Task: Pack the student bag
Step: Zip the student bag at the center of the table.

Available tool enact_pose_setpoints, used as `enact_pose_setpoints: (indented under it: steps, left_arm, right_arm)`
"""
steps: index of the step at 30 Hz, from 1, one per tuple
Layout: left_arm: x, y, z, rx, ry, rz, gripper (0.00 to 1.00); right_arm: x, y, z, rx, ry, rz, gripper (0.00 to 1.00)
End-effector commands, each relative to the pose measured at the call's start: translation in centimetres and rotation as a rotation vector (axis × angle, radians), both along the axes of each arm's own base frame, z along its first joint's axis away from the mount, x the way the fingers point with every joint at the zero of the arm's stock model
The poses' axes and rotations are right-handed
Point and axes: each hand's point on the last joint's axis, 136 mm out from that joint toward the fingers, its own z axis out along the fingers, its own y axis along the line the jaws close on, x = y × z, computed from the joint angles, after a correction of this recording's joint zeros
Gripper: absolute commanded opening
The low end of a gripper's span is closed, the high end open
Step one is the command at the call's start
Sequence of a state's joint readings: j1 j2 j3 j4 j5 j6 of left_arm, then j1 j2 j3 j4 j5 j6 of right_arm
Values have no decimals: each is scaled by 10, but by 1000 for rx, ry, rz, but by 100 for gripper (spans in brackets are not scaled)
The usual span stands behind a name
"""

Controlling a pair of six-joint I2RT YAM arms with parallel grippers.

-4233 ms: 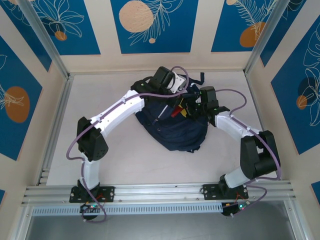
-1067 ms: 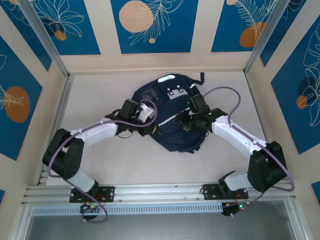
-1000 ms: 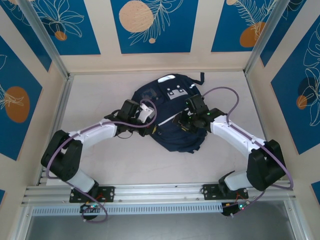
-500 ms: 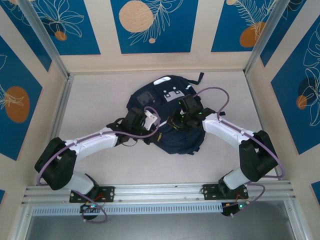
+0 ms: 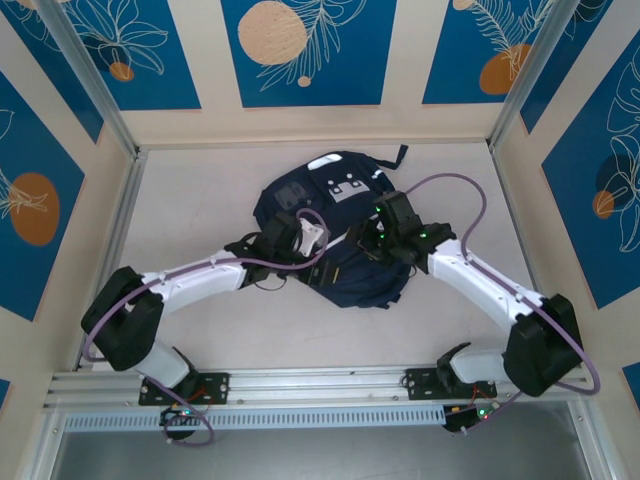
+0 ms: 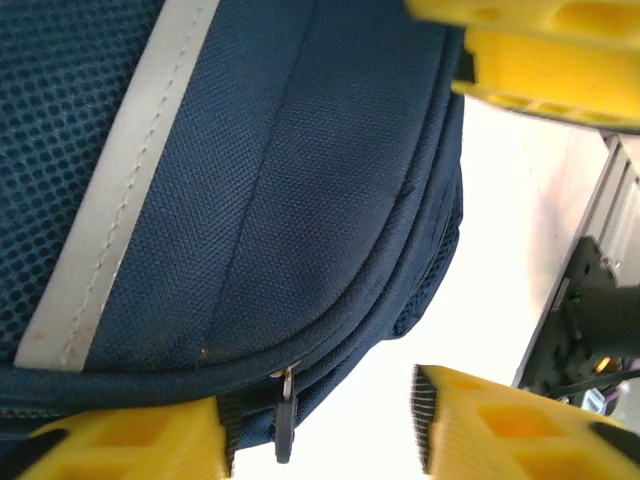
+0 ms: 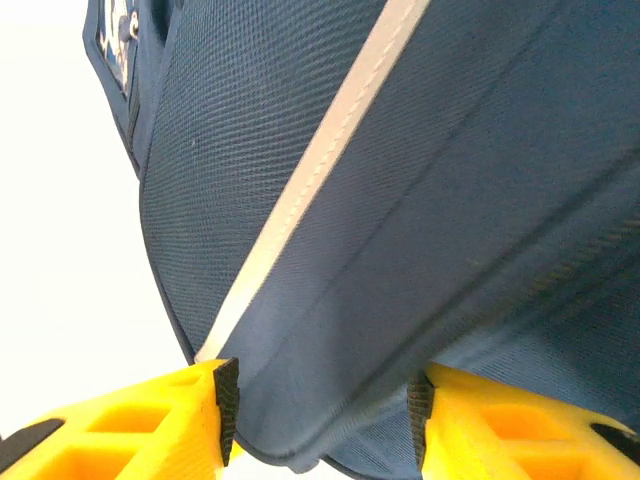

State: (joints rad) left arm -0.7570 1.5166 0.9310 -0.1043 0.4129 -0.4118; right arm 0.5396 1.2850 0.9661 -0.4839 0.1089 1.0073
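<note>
Currently, the task reads as being at the closing stage, not the loading stage.

- Locate the large dark navy fabric student bag [image 5: 350, 280] with its white horizontal stripe [image 7: 330, 160]. It lies flat at the middle of the pale table [image 5: 200, 200], between the two arms, with its white-grey patches toward the far wall. No contents are visible.
- Check the left gripper [image 5: 312, 238]. In the left wrist view its yellow fingers stand apart with bare table showing between them, so it grips nothing. The small dark metal zipper pull [image 6: 284, 420] hangs in that gap, just beside the left-hand finger.
- Check the right gripper [image 5: 368, 240]. In the right wrist view the pads stand wide apart with the navy fabric only beyond them, so treat it as open and not clamped on the student bag.
- Next move, as a judgement: close the left gripper on the zipper pull and draw it along the zip track. Close the right gripper on the bag so the fabric stays taut. The pull is small and hangs free, so centre it between the pads first.
- Note the change from 4.2 s ago. The bag mouth then gaped, showing red and yellow items, and the left arm reached over the top of the bag. The mouth is now drawn together, and the left gripper has dropped to the near left side.
- Note the change from 0.5 s ago. The right arm's elbow has swung outward to the right, and the student bag has barely shifted.
</note>
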Motion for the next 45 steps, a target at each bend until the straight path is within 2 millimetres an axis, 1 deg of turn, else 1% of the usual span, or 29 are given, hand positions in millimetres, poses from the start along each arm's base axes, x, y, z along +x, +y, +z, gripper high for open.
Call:
enact_pose_setpoints:
  steps: [1,5,7,9,12,15,19,22,24,30,32,34,38,42,43,45]
  left_arm:
    - [11,19,26,22,-50,43,61]
    - [23,50,30,89,-77,139,69]
    - [32,68,31,116,-93,212,74]
    - [43,89,30,149,-92,315,80]
    - [56,118,23,197,-68,449,86]
    - [62,137,16,220,-38,540,89]
    - [66,152,10,226,-6,604,90]
    - [68,157,8,217,8,625,90]
    - [68,158,7,213,15,630,90]
    - [66,157,4,196,40,636,90]
    - [66,158,2,194,55,650,90]
    - [66,157,1,185,73,663,90]
    - [66,143,5,106,120,647,89]
    - [71,124,14,8,161,614,87]
    - [73,120,17,-13,166,609,86]
    - [78,110,23,-68,186,595,85]
  right_arm:
    - [-18,-23,-13,-148,11,15,51]
    - [-30,-22,-15,-253,-12,52,52]
    - [-34,-15,-17,-289,-29,80,52]
    - [-38,-4,-21,-337,-37,105,52]
    - [-43,11,-26,-417,-33,107,53]
    - [-47,32,-28,-482,-33,126,54]
    - [-49,55,-33,-562,-28,150,53]
    - [-49,73,-39,-565,-17,184,51]
    - [-48,76,-43,-582,-5,188,49]
    - [-43,74,-53,-606,31,168,42]
    - [-43,72,-56,-615,43,166,38]
    - [-42,70,-57,-626,51,164,31]
    - [-42,64,-57,-664,56,153,15]
    - [-43,58,-56,-691,50,155,2]
    - [-43,58,-56,-693,45,161,0]
    - [-41,60,-54,-682,23,184,0]
